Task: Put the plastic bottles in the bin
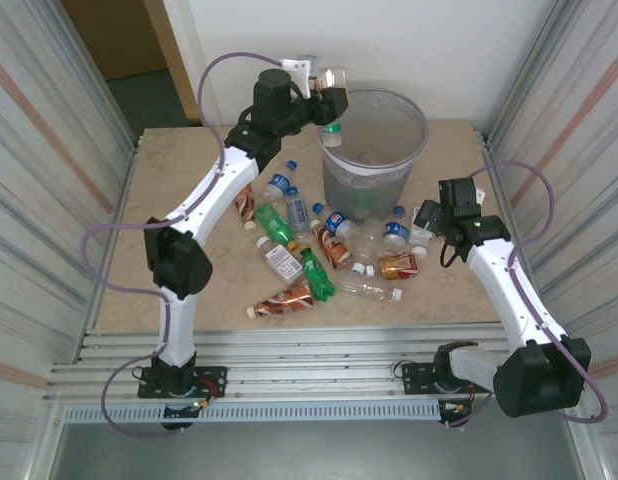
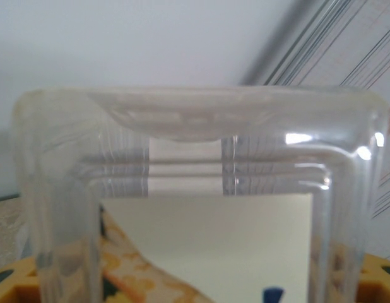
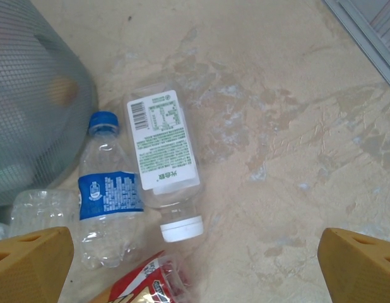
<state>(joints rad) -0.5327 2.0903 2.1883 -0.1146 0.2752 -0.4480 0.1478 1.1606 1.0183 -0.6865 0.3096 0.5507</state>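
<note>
Clear bottle (image 2: 195, 126) gripped by left end effector (image 1: 332, 100) at bin (image 1: 394, 170) rim; right end effector (image 3: 195, 265) open.

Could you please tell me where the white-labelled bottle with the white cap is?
In the right wrist view, the white-labelled bottle lies on the table left of centre, beside the blue-labelled bottle to its left, near the bin.

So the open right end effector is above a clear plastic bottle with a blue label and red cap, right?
No: in the right wrist view, the clear plastic bottle with a blue label under the open right end effector has a blue cap.
</note>
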